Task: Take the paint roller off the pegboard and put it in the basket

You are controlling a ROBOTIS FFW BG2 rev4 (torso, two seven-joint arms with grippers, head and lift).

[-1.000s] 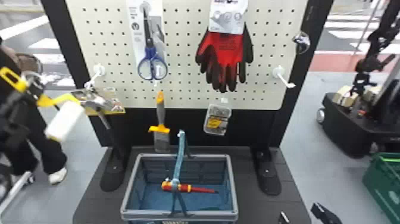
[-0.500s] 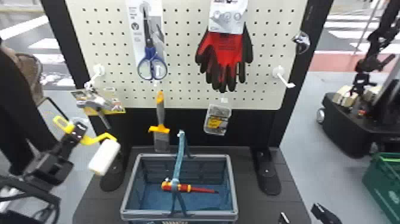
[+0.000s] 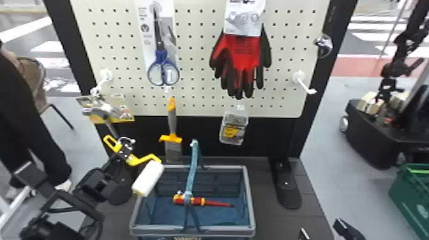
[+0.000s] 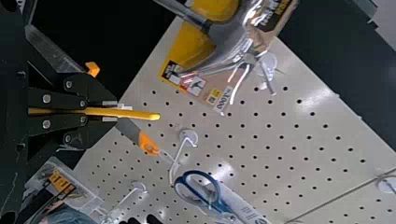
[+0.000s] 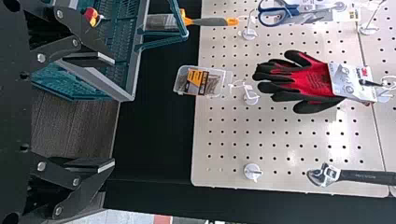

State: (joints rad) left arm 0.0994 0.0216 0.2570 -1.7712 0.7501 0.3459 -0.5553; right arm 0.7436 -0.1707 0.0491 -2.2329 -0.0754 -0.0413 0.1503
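My left gripper (image 3: 126, 153) is shut on the yellow handle of the paint roller (image 3: 149, 177), whose white roll hangs over the left rear corner of the basket (image 3: 251, 204). In the left wrist view the left gripper (image 4: 112, 112) pinches the yellow handle (image 4: 140, 114) between its fingers. At the bottom right of the head view my right gripper (image 3: 320, 228) stands apart from the basket; in the right wrist view that gripper (image 5: 114, 112) is open, with nothing between its fingers.
A red screwdriver (image 3: 204, 201) lies in the basket, under its raised blue handle (image 3: 192, 169). Behind hang a paint brush (image 3: 172, 121), scissors (image 3: 163, 68), gloves (image 3: 240, 60), a small clear box (image 3: 234, 127) and a hammer (image 3: 102, 111).
The left arm has carried the paint roller to the right and down, from beside the hammer to the basket's left rear corner. The right gripper has stayed put.
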